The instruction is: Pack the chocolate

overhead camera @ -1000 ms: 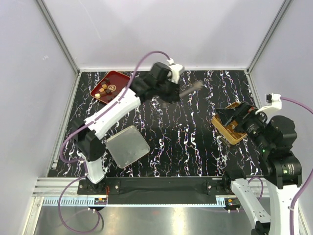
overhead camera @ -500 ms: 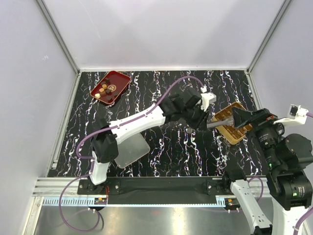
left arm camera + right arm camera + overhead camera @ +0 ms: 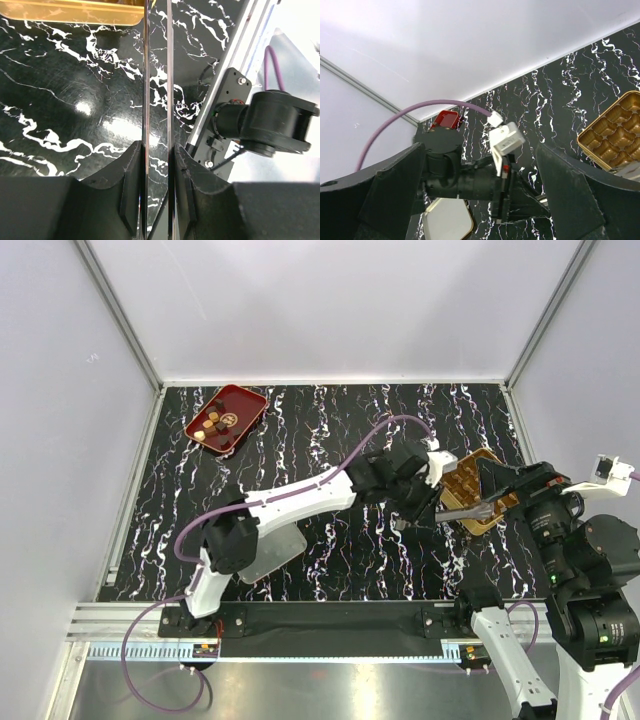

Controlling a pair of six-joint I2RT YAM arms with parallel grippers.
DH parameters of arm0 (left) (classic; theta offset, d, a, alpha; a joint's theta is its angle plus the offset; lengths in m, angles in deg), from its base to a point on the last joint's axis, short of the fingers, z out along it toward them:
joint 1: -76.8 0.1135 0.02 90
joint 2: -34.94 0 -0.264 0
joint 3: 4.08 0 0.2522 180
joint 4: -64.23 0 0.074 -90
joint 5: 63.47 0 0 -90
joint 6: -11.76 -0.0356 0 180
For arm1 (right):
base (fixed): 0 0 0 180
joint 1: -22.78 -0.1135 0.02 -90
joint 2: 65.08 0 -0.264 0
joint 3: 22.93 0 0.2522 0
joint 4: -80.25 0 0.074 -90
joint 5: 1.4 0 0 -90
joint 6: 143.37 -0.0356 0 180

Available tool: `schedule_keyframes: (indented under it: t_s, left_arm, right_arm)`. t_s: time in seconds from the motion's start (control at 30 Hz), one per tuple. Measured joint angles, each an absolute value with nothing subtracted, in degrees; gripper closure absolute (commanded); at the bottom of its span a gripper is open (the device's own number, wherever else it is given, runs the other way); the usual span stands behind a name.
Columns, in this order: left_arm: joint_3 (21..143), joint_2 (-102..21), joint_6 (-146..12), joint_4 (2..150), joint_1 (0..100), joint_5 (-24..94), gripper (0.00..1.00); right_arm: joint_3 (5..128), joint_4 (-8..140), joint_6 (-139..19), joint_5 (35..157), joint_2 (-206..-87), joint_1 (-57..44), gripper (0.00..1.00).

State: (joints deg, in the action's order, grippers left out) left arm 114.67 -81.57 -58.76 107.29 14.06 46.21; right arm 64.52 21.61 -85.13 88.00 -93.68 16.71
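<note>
Since the earlier frame the left arm has swung from the far middle of the table (image 3: 330, 430) across to the right side. The right arm has drawn back a little from above the gold box (image 3: 462, 480). The red tray (image 3: 243, 400) and the clear lid (image 3: 272, 552) lie where they lay.

Findings:
- The left gripper (image 3: 157, 155) is closed narrowly on the thin tongs (image 3: 157, 75), which stand clamped between both pads. The tongs run forward over the inside of the gold box.
- The right gripper (image 3: 480, 150) stands fully spread and holds nothing. It looks across at the left arm's wrist.
- The chocolate (image 3: 213, 423) sits in the red tray at the far left corner, well apart from the box. The box cavities that show are bare.

Assessment: no piece is packed yet, and the tongs are being brought to the box.

Risks:
- The two arms work very near each other at the box. A careless advance by either could bring wrist against fingers.
- The tongs' tip is over the box cavities. A further push along the table could shove or tip the light box.
- The tongs are slim and gripped near one end, so contact at their tip could pivot them in the pads.
</note>
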Motion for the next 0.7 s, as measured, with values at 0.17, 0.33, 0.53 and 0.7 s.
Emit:
schedule_keyframes:
  t_s: [0.17, 0.33, 0.53, 0.7]
  left_arm:
    - [115.0, -84.6, -58.8, 107.0, 13.8, 46.2, 0.81]
    - [115.8, -86.4, -58.9, 106.9, 13.7, 46.1, 0.81]
    - [117.4, -86.8, -58.9, 106.7, 13.7, 46.1, 0.80]
    - [118.1, -87.1, -58.9, 106.5, 13.7, 46.0, 0.75]
  right_arm:
    - [64.5, 21.6, -85.1, 88.0, -93.7, 16.7, 0.00]
    - [64.5, 21.6, -85.1, 88.0, -93.7, 16.7, 0.00]
    - [64.0, 21.7, -85.1, 88.0, -93.7, 16.7, 0.00]
    - [63.9, 21.7, -85.1, 88.0, -93.7, 16.7, 0.00]
